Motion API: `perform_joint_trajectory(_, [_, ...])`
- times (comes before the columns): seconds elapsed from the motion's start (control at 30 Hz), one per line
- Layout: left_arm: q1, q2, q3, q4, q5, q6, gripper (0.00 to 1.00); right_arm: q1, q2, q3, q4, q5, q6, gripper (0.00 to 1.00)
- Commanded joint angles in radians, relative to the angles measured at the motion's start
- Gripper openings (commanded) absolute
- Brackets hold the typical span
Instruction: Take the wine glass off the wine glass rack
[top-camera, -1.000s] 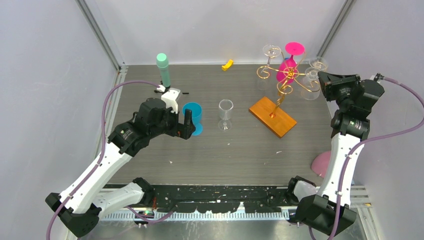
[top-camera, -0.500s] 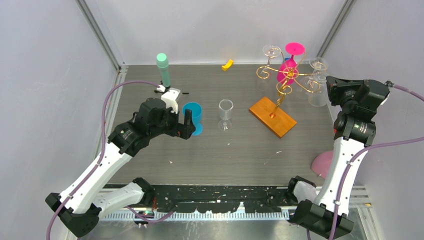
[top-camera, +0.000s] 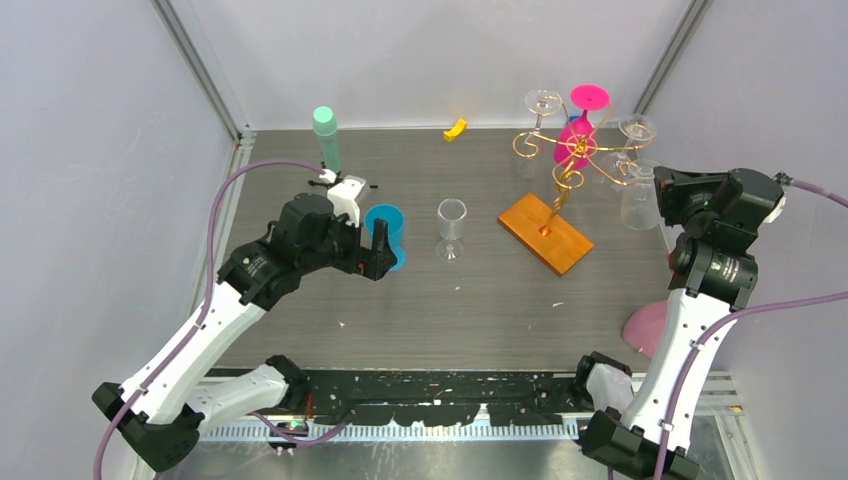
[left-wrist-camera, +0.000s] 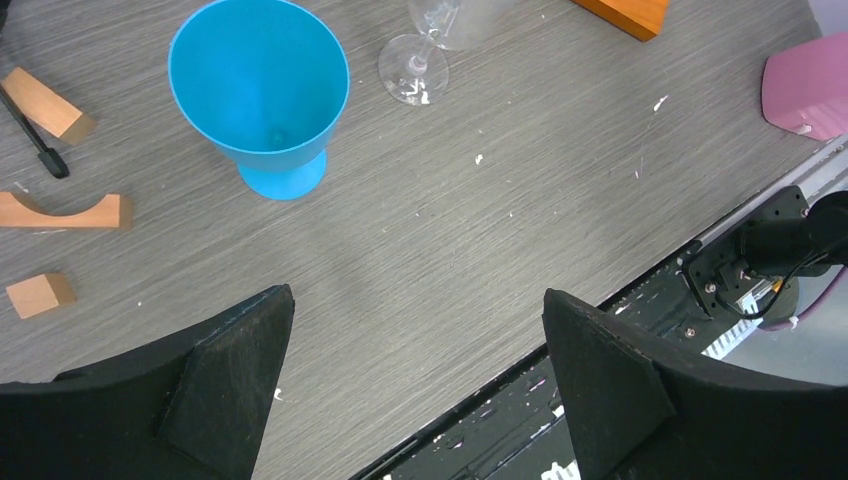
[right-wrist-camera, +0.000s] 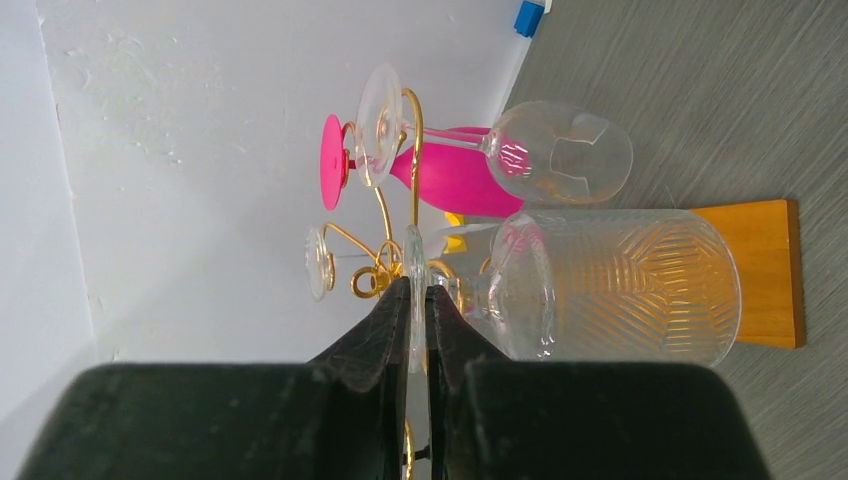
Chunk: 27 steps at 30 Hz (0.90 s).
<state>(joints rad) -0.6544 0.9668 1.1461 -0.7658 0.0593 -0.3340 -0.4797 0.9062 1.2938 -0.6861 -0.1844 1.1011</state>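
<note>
We see the right gripper (right-wrist-camera: 415, 292) clamped tight on the thin foot disc of the ribbed clear wine glass (right-wrist-camera: 620, 285), whose bowl hangs upside down, below the foot. From above, the glass hangs in the air at about four o'clock from the post of the wine glass rack (top-camera: 572, 160), just beside the outermost gold scroll and off the table (top-camera: 480, 310).

We judge the main step largely done: the glass is gripped and looks drawn out of its scroll arm. In the wrist view, though, gold wire crosses right behind the foot, so we cannot tell for certain that the foot is wholly clear of the curl. What is left, as we read it, is to carry the glass toward the front of the table, about six o'clock, turn it upright and set it on a bare part of the table.

On the rack a pink glass (top-camera: 578, 125) hangs near twelve o'clock, with clear ones at eleven and two. The left gripper (left-wrist-camera: 415, 300) hangs with its fingers spread wide, holding nothing, with a blue goblet (left-wrist-camera: 258, 85) at its eleven o'clock.
</note>
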Motion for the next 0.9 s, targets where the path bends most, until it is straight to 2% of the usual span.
perform_joint_trajectory(0.0, [-0.002, 0.001, 0.021, 0.03, 0.035, -0.003, 0.98, 0.003, -0.047, 0.062, 0.022, -0.031, -0.012, 0.0])
perform_joint_trajectory(0.43, [-0.002, 0.001, 0.018, 0.039, 0.099, -0.018, 0.98, 0.003, -0.211, 0.028, -0.117, -0.078, -0.023, 0.0])
perform_joint_trajectory(0.67, [-0.002, -0.001, 0.01, 0.051, 0.132, -0.017, 0.98, 0.003, -0.336, -0.031, -0.195, -0.185, 0.01, 0.0])
perform_joint_trajectory(0.87, [-0.003, -0.013, 0.012, 0.071, 0.155, -0.034, 0.98, 0.026, -0.373, -0.086, -0.141, -0.298, 0.097, 0.0])
